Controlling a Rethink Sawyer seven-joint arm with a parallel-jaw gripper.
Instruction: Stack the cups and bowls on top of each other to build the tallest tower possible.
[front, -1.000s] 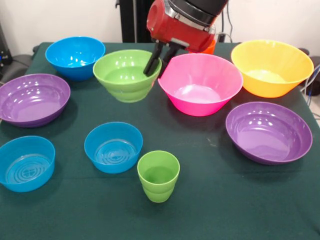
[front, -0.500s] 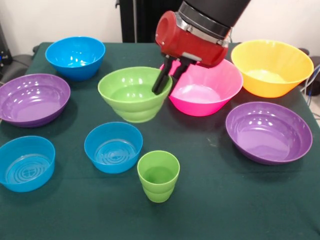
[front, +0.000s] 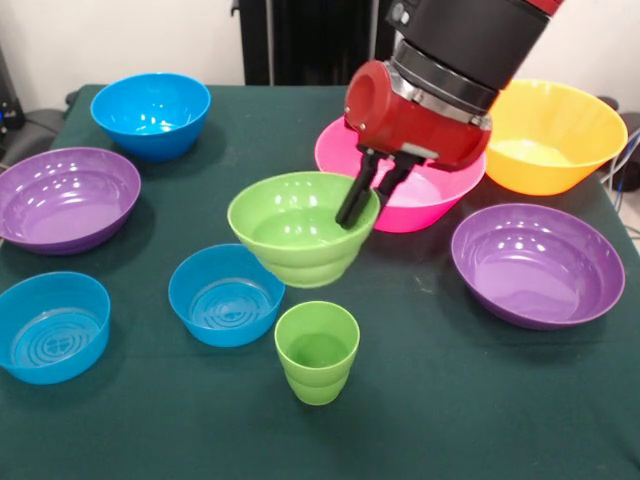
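Note:
My gripper (front: 362, 208) is shut on the right rim of the small lime green bowl (front: 295, 232) and holds it above the cloth, just behind the lime green ridged cup (front: 317, 352). One finger is inside the bowl, the other outside. The large pink bowl (front: 425, 200) sits behind my gripper, partly hidden by it. The yellow-orange bowl (front: 550, 135) is at the back right. Purple bowls lie at the left (front: 65, 198) and the right (front: 537, 263). Three blue bowls show: back left (front: 151, 113), front left (front: 52, 326), centre (front: 226, 294). The orange cup and a tower are out of view.
All stands on a dark green cloth-covered table (front: 450, 400). My red and black arm (front: 440, 70) comes down from the top centre-right. The robot's black pedestal (front: 300, 40) stands behind the table.
My gripper has carried the lime green bowl forward and to the right, from beside the pink bowl to just behind the green cup. The other bowls have not moved.

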